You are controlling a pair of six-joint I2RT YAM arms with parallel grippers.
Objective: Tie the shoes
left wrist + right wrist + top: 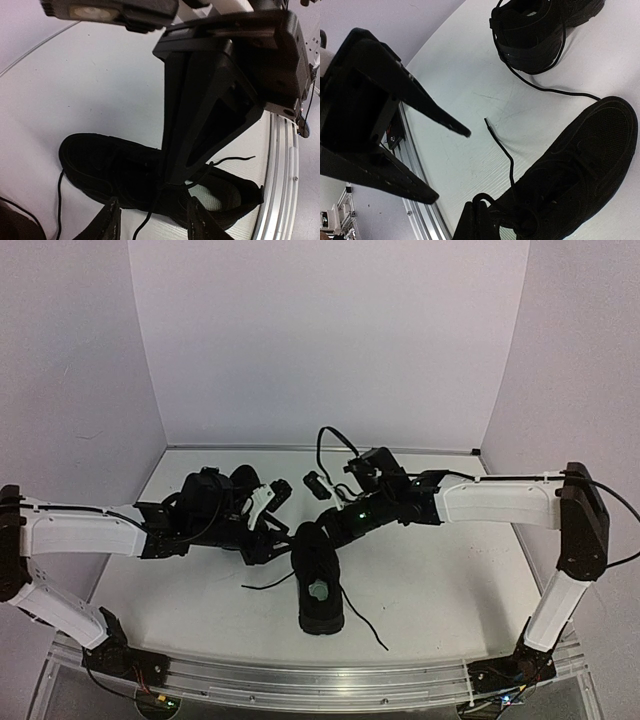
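Shoes: two, both black, near shoe (pixel 320 585), far shoe (pixel 535 30).

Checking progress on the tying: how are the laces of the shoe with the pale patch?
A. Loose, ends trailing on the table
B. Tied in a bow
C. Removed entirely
A: the shoe has lace ends trailing loose across the table, no bow.

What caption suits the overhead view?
Right gripper pinches a lace of the untied shoe; left gripper hovers open beside it.
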